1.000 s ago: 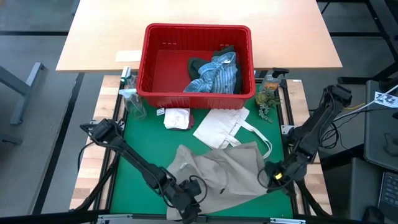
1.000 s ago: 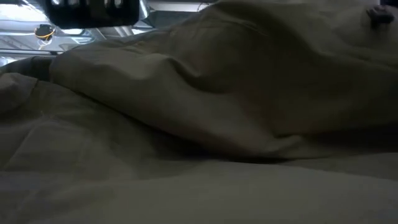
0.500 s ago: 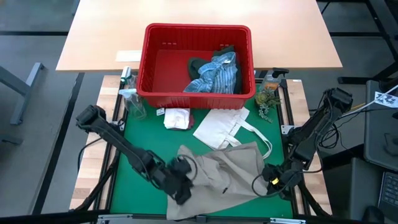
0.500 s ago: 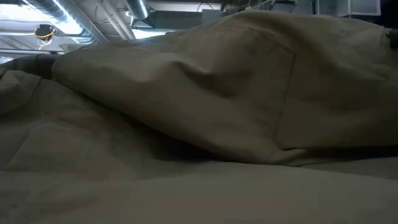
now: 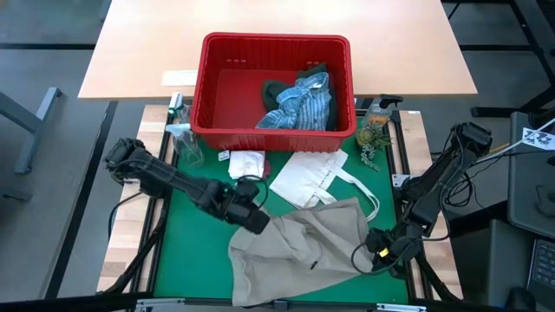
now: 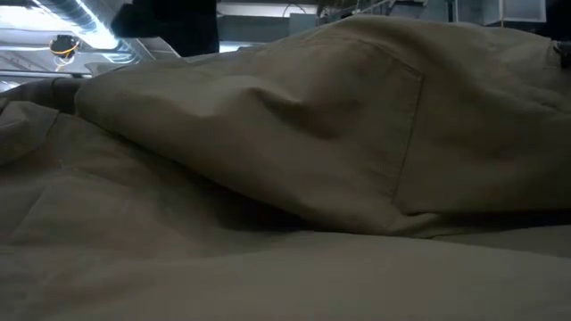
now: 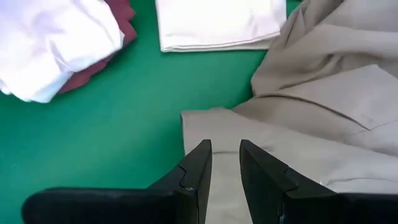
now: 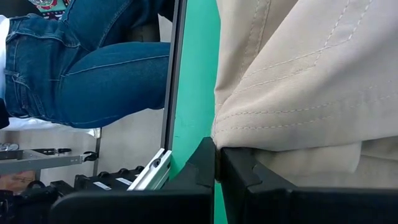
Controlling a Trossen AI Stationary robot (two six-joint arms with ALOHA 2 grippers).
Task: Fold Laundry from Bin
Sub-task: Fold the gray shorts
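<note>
A large tan cloth garment (image 5: pixel 299 247) lies spread and partly folded over the 6 o'clock half of the green mat covering the desk (image 5: pixel 195 247). The left tool (image 5: pixel 253 218) sits at the garment's 10 o'clock corner; in the left wrist view its two dark fingers (image 7: pixel 198 169) stand slightly apart just over the cloth's edge, and whether they pinch the fabric cannot be told. The right tool (image 5: pixel 375 252) is at the garment's 3 o'clock edge, fingers pressed together on a seamed hem of the tan cloth (image 8: pixel 292 93). A big red rectangular plastic bin with slotted walls (image 5: pixel 273 50) stands at 12 o'clock, holding a blue-white striped shirt (image 5: pixel 303 102) with a dark green garment (image 5: pixel 276 89) beside it. Just below the bin lie a small white cloth (image 5: pixel 246 162) over a small maroon cloth (image 5: pixel 259 172), with a flat white tote bag (image 5: pixel 308 178) to their 3 o'clock. Beyond the desk edge, the right wrist view shows a person's legs in blue jeans (image 8: pixel 81 68).
</note>
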